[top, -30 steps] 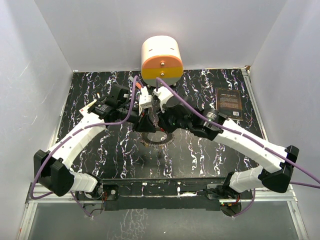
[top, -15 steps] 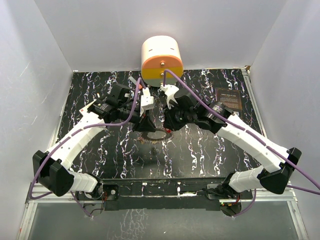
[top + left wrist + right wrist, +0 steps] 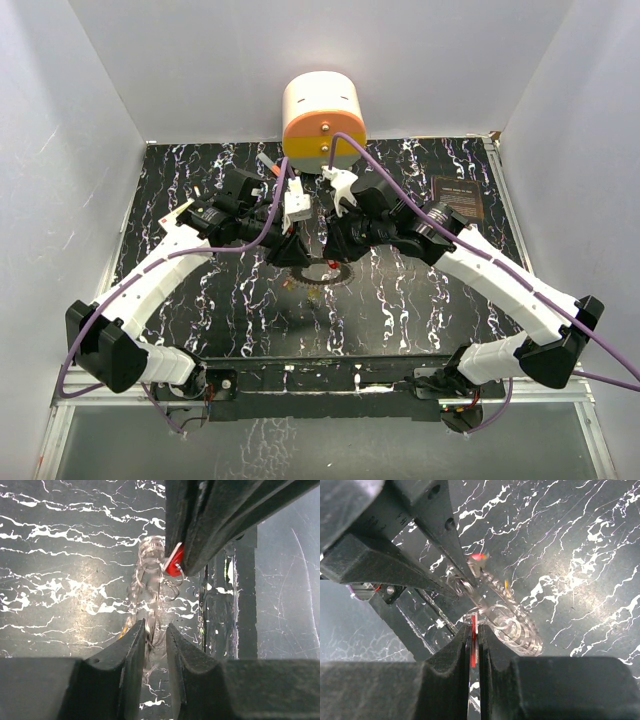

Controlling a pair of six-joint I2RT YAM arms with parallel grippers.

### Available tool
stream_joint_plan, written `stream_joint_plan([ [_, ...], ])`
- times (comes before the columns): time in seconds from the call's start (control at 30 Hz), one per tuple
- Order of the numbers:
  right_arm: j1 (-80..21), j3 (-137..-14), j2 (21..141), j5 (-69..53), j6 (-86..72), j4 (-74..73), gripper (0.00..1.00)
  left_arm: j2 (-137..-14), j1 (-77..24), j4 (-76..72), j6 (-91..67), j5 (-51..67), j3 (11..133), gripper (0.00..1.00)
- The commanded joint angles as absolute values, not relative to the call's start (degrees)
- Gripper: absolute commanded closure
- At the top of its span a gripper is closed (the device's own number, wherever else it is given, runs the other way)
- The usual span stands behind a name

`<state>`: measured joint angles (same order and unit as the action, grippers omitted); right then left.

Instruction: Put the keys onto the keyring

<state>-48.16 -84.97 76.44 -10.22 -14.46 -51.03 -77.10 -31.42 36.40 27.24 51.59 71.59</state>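
A tiny red key [image 3: 174, 566] sits against the coiled, see-through keyring [image 3: 515, 630], mid-frame.
The left end effector [image 3: 156, 625] narrowly pinches the ring's edge; the right end effector [image 3: 474, 629] clamps the key just beside it, above the black marbled bench [image 3: 400, 300].

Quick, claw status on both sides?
Left claw: nearly closed around the edge of the keyring; a firm grip cannot be told.
Right claw: closed on a red key.

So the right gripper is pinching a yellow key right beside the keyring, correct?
Not quite: the key is red, not yellow. The right wrist view shows it pinched in the right gripper, right beside the keyring.
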Motion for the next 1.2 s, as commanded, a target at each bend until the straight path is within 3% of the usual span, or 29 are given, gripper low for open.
stream_joint_plan([
  [0.0,-47.54,-88.60,74.69,-12.97,-16.95,-46.94,0.92,-76.29,-31.74,38.22,26.35,50.24,73.42,0.76],
  [0.57,-47.38,-92.85,80.06,-6.69,-26.28,-53.13,0.92,-80.48,-33.48,46.50,23.52,48.07,84.35,0.71],
  [1.17,-46.84,-97.50,82.73,-7.39,-29.30,-56.08,0.92,-82.47,-37.70,43.49,20.73,41.71,82.99,0.70],
])
